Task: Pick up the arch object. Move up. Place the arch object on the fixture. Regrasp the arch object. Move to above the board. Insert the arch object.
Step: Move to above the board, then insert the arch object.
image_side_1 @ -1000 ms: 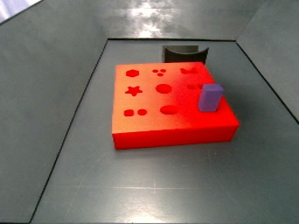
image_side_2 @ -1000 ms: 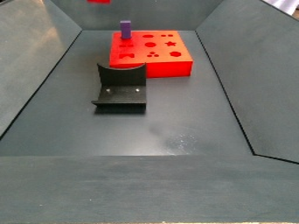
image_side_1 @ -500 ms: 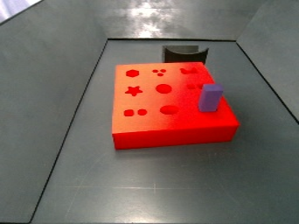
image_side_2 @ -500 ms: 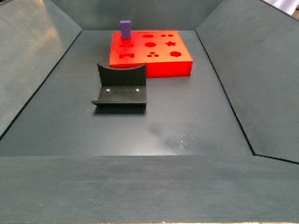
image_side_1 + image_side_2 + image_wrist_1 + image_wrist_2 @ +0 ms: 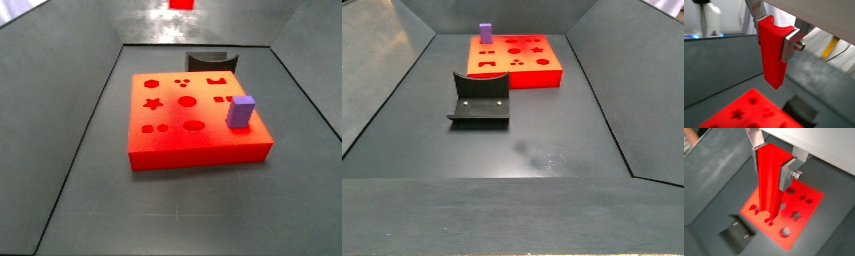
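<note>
- My gripper (image 5: 774,30) hangs high above the floor; both wrist views show it, and neither side view shows the gripper itself.
- My two fingers are pinching the arch object (image 5: 772,52), the long bright-red bar, near its upper end. One silver finger plate (image 5: 791,44) presses its side and the other finger (image 5: 755,10) sits against the opposite face.
- The bar hangs down at a slant from my fingers, its free end pointing at the floor, clear of everything below. In the wrist view that looks straight down (image 5: 771,183), its lower end shows over the board.
- In a side view a small patch of red (image 5: 181,4) shows at the very top edge of the frame, above the far wall; I take it for the lower tip of the bar.
- The board (image 5: 187,145), the thick orange-red slab, lies flat on the dark floor. Its top face carries darker cut-outs: a star, circles, dots and an arch shape.
- A short purple block (image 5: 242,111) stands upright in the board near one edge; it also shows at the board's far corner in a side view (image 5: 485,33).
- The fixture (image 5: 480,101), a dark bracket on a base plate, stands on the floor just beside the board, not touching it, and carries nothing.
- In a side view (image 5: 211,61) the fixture sits behind the board.
</note>
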Controlling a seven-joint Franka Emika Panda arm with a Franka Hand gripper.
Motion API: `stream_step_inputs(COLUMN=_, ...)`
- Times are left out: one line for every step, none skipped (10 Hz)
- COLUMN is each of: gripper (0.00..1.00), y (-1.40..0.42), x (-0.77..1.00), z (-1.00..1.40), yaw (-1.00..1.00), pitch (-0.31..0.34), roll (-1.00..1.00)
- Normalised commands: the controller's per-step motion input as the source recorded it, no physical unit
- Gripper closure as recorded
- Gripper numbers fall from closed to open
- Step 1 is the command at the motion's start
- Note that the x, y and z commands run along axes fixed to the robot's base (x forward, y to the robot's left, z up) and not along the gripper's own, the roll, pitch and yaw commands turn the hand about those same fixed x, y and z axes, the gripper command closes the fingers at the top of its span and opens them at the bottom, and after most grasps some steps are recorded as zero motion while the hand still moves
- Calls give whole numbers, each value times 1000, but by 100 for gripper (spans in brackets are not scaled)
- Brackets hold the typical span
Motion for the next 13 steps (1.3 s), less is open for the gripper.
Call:
stream_step_inputs(gripper=100, y=-139, x=-178, z=-6, yaw=-28, pitch=56, roll=-1000)
stream_step_inputs(gripper=100, y=-73, x=-130, z=-10, yaw=-25, pitch=46, roll=-1000)
stream_step_inputs(gripper=100, y=-33, x=-101, z=3, yaw=-22, pitch=34, roll=-1000)
stream_step_inputs(gripper=100, y=5, x=-73, z=-4, yaw=-13, pitch=14, roll=-815)
stream_step_inputs(gripper=100, y=10, x=-57, z=-4, yaw=-13, pitch=-3, roll=-591)
stream_step_inputs(gripper=100, y=8, x=-47, z=0, yaw=-8, pitch=-13, roll=-399)
stream_step_inputs(gripper=100, y=6, x=-33, z=-4, yaw=-5, pitch=-16, roll=-263)
stream_step_inputs(gripper=100, y=554, x=1000, z=-403, yaw=46, pitch=0, roll=-33)
stream_step_inputs(gripper=100, y=554, x=1000, z=-403, yaw=43, pitch=0, roll=-17)
stream_step_inputs(gripper=100, y=551, x=1000, z=-409, yaw=43, pitch=0, roll=-20)
stream_step_inputs(gripper=100, y=557, x=1000, z=-417, yaw=40, pitch=0, roll=-20)
stream_step_inputs(gripper=100, y=574, x=1000, z=-443, yaw=34, pitch=0, roll=-17)
stream_step_inputs(gripper=100, y=626, x=1000, z=-523, yaw=34, pitch=0, roll=-20)
